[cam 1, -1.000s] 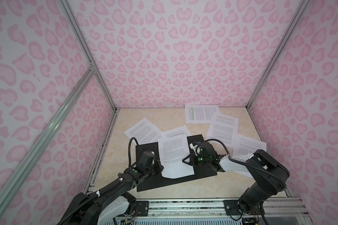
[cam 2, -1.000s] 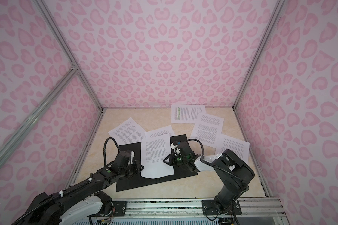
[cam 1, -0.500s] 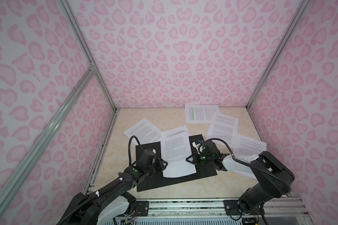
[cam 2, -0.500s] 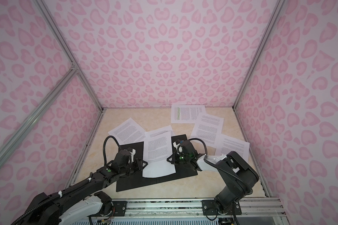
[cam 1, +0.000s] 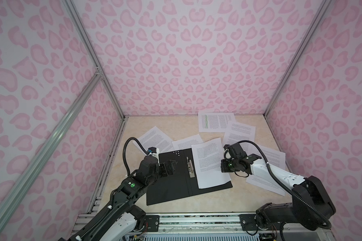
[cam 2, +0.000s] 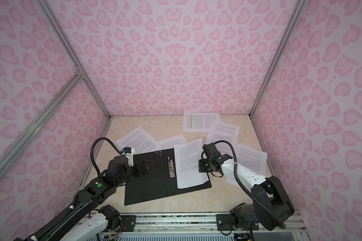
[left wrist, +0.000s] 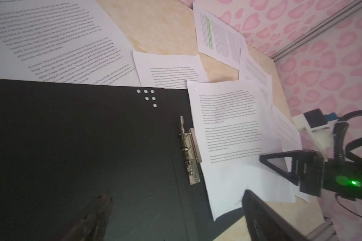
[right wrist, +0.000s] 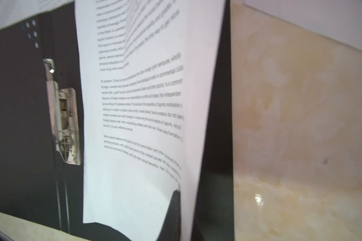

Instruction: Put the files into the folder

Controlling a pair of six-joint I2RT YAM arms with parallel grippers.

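Note:
The folder [cam 1: 167, 183] lies open and black side up in both top views, its metal clip [cam 1: 190, 167] along the spine. One of the files, a printed white sheet [cam 1: 207, 160], covers the folder's right half beside the clip. My right gripper [cam 1: 222, 167] is shut on that sheet's right edge, and the right wrist view shows the paper pinched between the fingers [right wrist: 176, 208]. My left gripper [cam 1: 171, 164] hovers open over the folder's bare left half [left wrist: 71, 146], holding nothing. Several more files lie loose around the folder, one with green lines [cam 1: 215, 122].
Loose sheets lie behind the folder at left [cam 1: 155, 139], under its back edge [cam 1: 186, 143], at back right [cam 1: 239, 133] and under my right arm [cam 1: 268, 156]. Pink patterned walls [cam 1: 186, 62] enclose three sides. A metal rail [cam 1: 196, 221] runs along the front.
My left gripper opened and let go of the sheet's left edge. My right gripper shut on its right edge, and the sheet slid right, off the clip and onto the folder's right half.

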